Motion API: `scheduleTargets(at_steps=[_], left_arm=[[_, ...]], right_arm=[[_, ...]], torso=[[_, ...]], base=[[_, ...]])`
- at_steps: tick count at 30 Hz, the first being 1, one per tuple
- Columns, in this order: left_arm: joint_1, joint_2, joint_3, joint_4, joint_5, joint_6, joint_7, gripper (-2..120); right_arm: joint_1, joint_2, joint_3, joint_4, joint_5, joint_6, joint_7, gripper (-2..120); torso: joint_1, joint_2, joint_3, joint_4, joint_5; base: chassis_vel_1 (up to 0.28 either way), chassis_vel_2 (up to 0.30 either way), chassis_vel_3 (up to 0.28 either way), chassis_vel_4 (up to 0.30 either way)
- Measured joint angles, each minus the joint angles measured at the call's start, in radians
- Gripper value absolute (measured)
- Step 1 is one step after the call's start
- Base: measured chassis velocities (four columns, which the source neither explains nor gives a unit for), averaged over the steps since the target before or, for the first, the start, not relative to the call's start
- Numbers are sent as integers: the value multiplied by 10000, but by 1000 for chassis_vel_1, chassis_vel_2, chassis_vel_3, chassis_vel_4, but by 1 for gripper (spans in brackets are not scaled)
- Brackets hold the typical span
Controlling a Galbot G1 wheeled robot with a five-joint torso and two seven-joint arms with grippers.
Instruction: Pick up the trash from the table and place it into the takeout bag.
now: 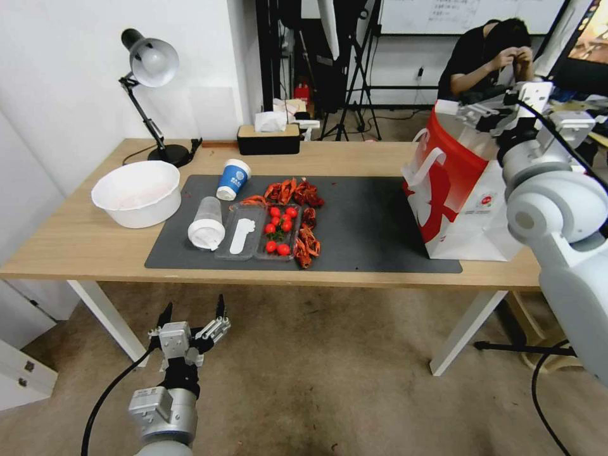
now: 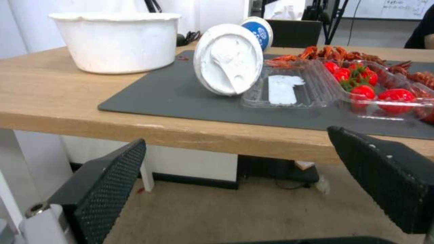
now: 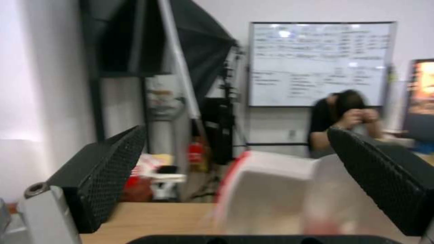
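Both grippers stand with fingers apart and hold nothing: the left gripper (image 1: 193,315) hangs below the near edge of the long light-wood table (image 1: 76,240), the right gripper (image 1: 487,104) is raised over the mouth of the large white paper takeout bag with a red side panel (image 1: 459,190), at 3 o'clock on the dark grey mat (image 1: 373,228). Two cups are on the mat at 9 o'clock: one clear plastic cup (image 1: 206,223) lying on its side, long axis toward 12 o'clock, white lid facing the near edge, and one blue-and-white paper cup (image 1: 233,179), lying on its side, behind it.
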Motion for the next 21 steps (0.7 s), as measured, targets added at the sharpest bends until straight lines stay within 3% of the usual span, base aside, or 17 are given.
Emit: scheduleTargets(at_steps=[9,12,14,18,21], left_arm=[[-55,27,-67,-23,-74,-31,3,100],[-92,44,-71,-22,-96,-36,6,100],[-163,95,-77,-23,-172,-40,15,100],[-277,179,-165,-31,-306,-40,27,100],[-325,212,-209,-31,-365,-40,29,100]], right_arm=[[-3553,557,892,1954,-633,2376,-1300,100],[-4531,893,1111,2133,-1165,2997,-1584,100],[-6043,1440,1409,2219,-2130,4118,-2107,100],[-7197,1928,1565,2107,-2553,5226,-2548,100],[-7498,2059,1605,2027,-2654,5544,-2680,100]], torso=[[0,2,-2,0,1],[0,2,-1,-2,5],[-1,2,-2,-5,3],[-1,2,-2,0,2],[-1,2,-1,-2,2]], base=[[0,0,0,0],[0,0,0,0],[0,0,0,0],[0,0,0,0],[0,0,0,0]])
